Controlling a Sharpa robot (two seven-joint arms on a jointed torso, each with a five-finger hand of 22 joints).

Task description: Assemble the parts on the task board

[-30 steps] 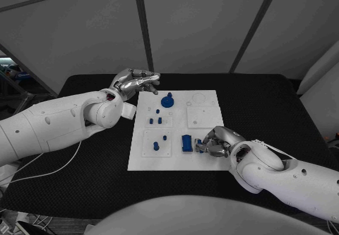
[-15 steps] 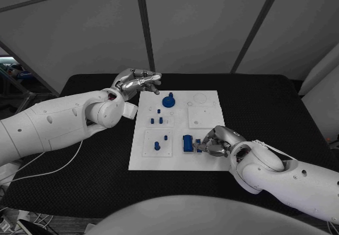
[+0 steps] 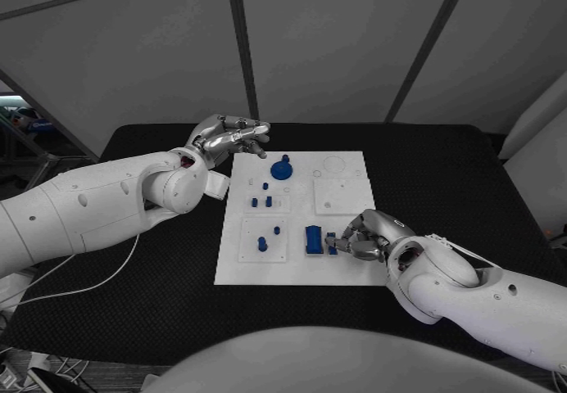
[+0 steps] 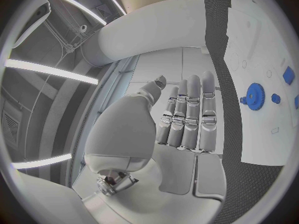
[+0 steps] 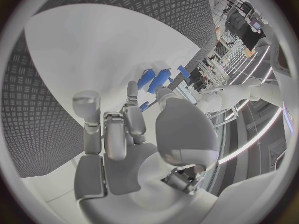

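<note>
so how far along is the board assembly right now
Several small blue pegs already stand on the task board, and a blue gear sits near its far end. The right hand pinches a small blue part beside the blue block; whether it is seated is unclear. The left hand hovers off the board's far left corner, holding nothing.

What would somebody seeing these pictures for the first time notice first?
Probably the white rectangular task board in the middle of the black table, dotted with small blue parts, the largest a round blue gear near its far edge. Next, the silver right hand at the board's near right, its fingertips on a small blue piece beside an upright blue block. The silver left hand hangs, holding nothing, by the board's far left corner.
</note>
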